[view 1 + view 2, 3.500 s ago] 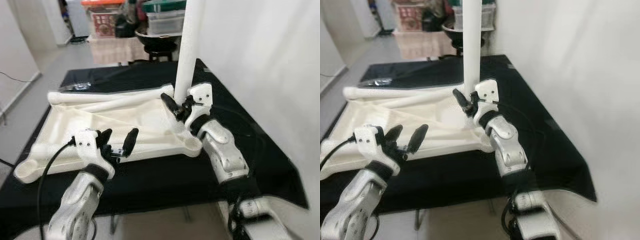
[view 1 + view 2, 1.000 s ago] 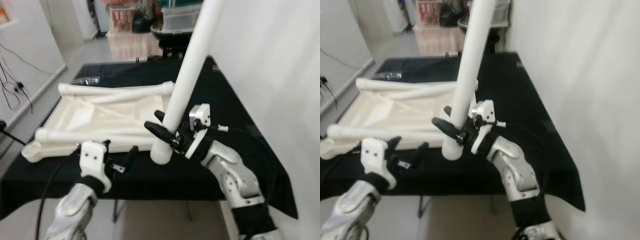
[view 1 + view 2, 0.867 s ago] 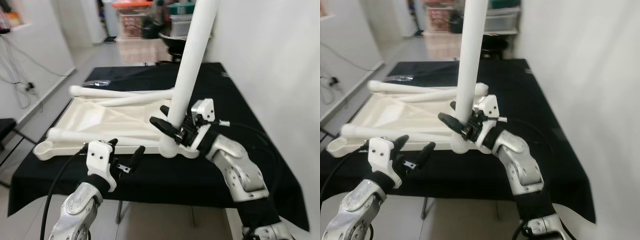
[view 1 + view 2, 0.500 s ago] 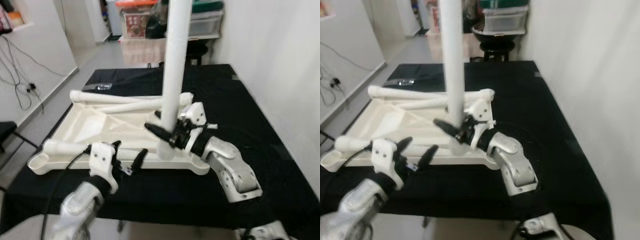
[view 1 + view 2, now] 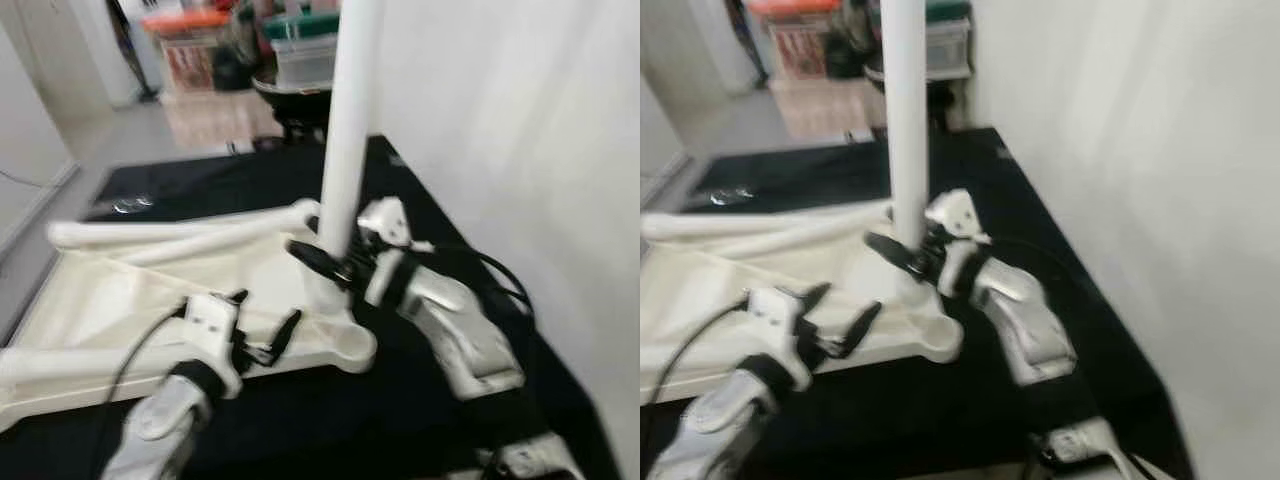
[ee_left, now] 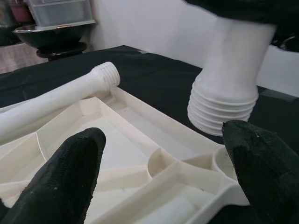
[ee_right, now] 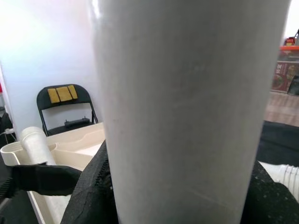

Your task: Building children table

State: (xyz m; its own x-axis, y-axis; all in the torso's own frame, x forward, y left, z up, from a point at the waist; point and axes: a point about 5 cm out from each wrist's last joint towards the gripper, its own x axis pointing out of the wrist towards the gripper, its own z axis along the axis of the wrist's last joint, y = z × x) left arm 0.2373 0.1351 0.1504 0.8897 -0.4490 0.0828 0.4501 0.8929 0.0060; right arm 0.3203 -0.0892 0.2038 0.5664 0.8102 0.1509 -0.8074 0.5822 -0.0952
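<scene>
Right gripper point(image 5: 335, 262) clamped, left gripper point(image 5: 262, 330) spread.

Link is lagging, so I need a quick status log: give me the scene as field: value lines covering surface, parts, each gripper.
surface: black-cloth table
main part: cream plastic tabletop, lying underside up
held part: white plastic table leg, upright, threaded end at the near right corner
loose part: second white threaded leg lying along the far edge
right gripper: shut on the leg
left gripper: open, over the near edge

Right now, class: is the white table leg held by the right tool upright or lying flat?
Upright. The white table leg rises vertically from the right tool, its threaded end above the tabletop corner. A second leg lies flat.
</scene>
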